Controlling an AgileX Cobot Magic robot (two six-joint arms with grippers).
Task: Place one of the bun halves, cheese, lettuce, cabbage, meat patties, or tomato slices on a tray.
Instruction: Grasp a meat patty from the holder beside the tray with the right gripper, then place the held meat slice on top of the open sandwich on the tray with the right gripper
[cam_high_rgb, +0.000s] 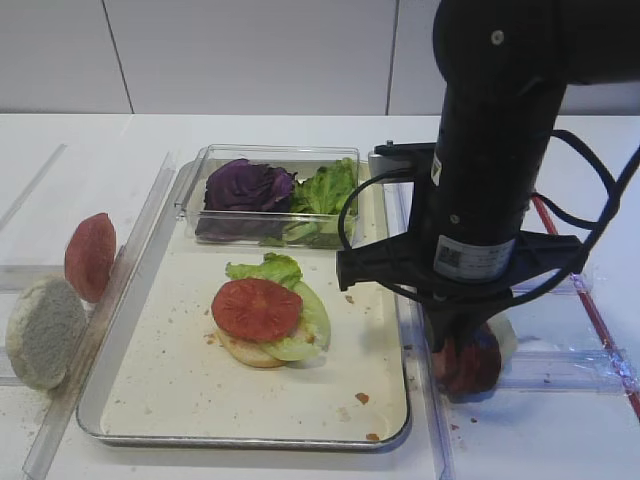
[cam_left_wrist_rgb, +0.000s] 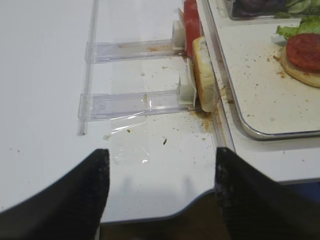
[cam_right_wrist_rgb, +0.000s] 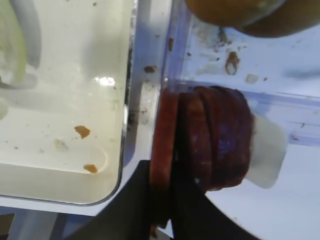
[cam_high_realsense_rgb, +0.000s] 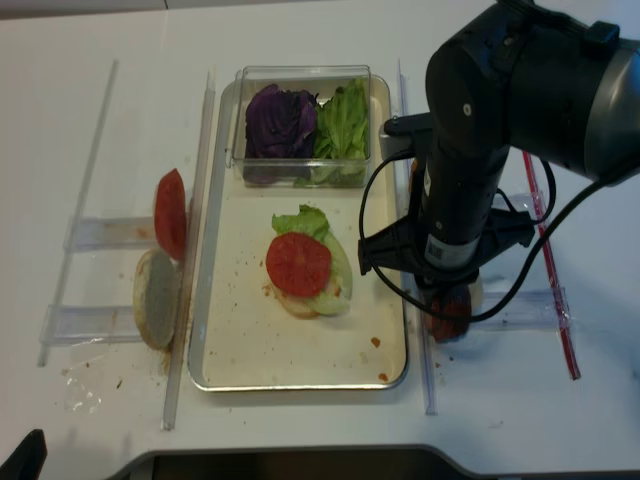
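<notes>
My right gripper (cam_right_wrist_rgb: 170, 200) is shut on the leftmost of several meat patties (cam_right_wrist_rgb: 210, 140), which stand on edge in a clear rack just right of the tray (cam_high_rgb: 150, 400). The arm hides this grip in the high view, where only the patties (cam_high_rgb: 470, 365) peek out below it. On the tray lies a stack: a bun half (cam_high_rgb: 245, 352), lettuce (cam_high_rgb: 310, 320) and a tomato slice (cam_high_rgb: 256, 308) on top. My left gripper (cam_left_wrist_rgb: 160, 162) hangs open over the table's front edge, holding nothing. No cheese is in view.
A clear box at the tray's far end holds cabbage (cam_high_rgb: 245, 187) and lettuce (cam_high_rgb: 325, 190). Left of the tray, a clear rack (cam_left_wrist_rgb: 130, 102) holds a tomato slice (cam_high_rgb: 90, 255) and a pale bun half (cam_high_rgb: 42, 332) on edge. A red strip (cam_high_rgb: 600, 320) lies at the far right.
</notes>
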